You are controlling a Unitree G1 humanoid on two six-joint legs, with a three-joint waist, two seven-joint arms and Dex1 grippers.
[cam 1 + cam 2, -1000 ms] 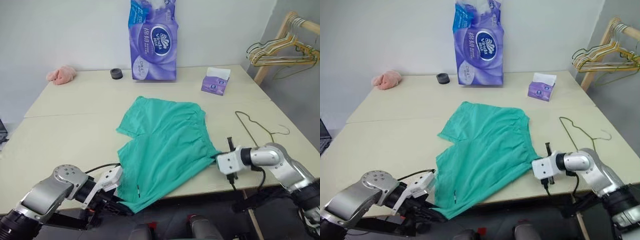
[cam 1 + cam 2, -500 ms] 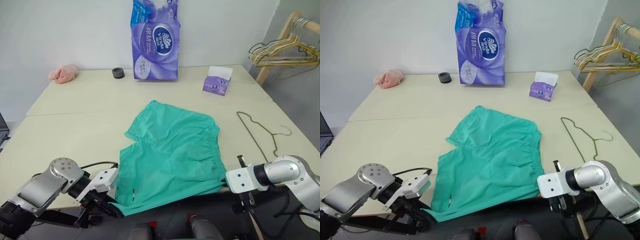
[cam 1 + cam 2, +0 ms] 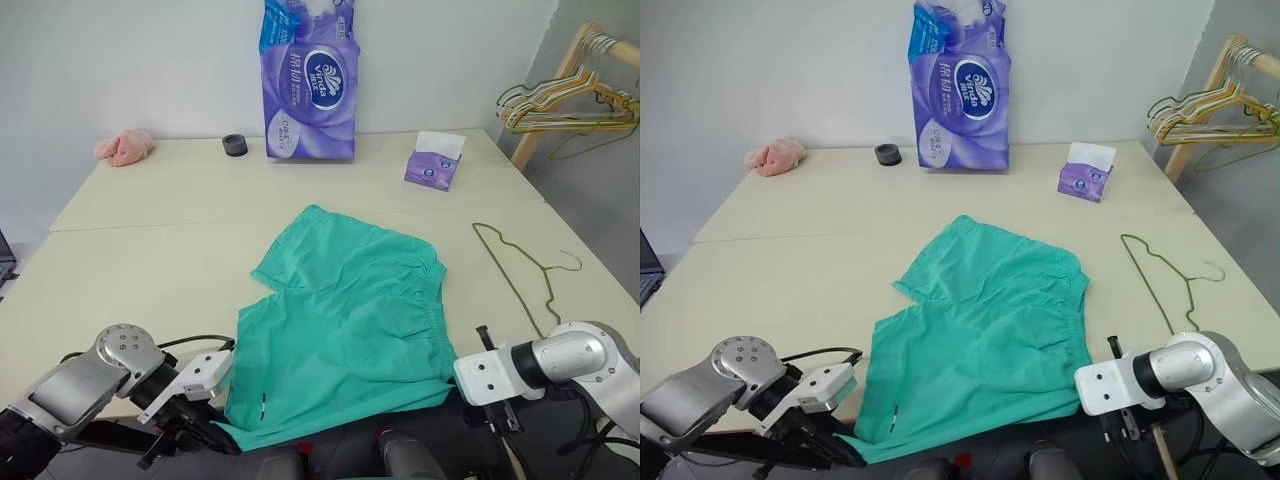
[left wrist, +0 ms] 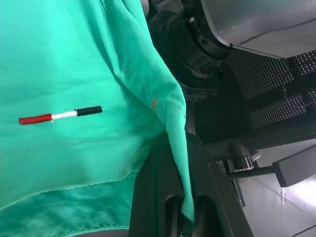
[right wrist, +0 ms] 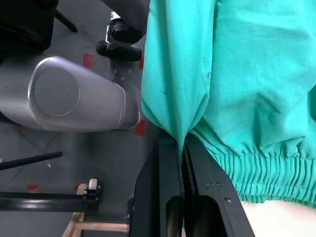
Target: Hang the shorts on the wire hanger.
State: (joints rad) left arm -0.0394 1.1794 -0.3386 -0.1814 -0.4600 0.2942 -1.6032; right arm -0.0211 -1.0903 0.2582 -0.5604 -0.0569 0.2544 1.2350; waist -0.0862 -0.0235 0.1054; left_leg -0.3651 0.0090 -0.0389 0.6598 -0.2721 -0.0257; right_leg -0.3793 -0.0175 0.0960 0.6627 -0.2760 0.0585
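shorts point(image 3: 345, 320) dragged toward the near table point(image 3: 150, 230) edge vs a second ago, near hem now hanging over it. left gripper point(image 4: 186, 217) pinched tight on a hem corner, right gripper point(image 5: 182, 148) clamped on the fabric by the waistband. wire hanger point(image 3: 520, 275) lies flat on the table to the right, apart from the shorts.

Beige counter point(image 3: 150, 260) w/ a seam across it. Tall purple tissue-roll pack point(image 3: 308, 85) upright at far edge by the wall; small black ring-shaped item point(image 3: 234, 145) just beside it. Pink cloth lump point(image 3: 124, 147) at far left corner. Purple tissue box point(image 3: 432, 164) far right, white tissue sticking up. Wooden rack point(image 3: 560, 85) beyond counter's right end, w/ wire hangers point(image 3: 555, 108) on it.
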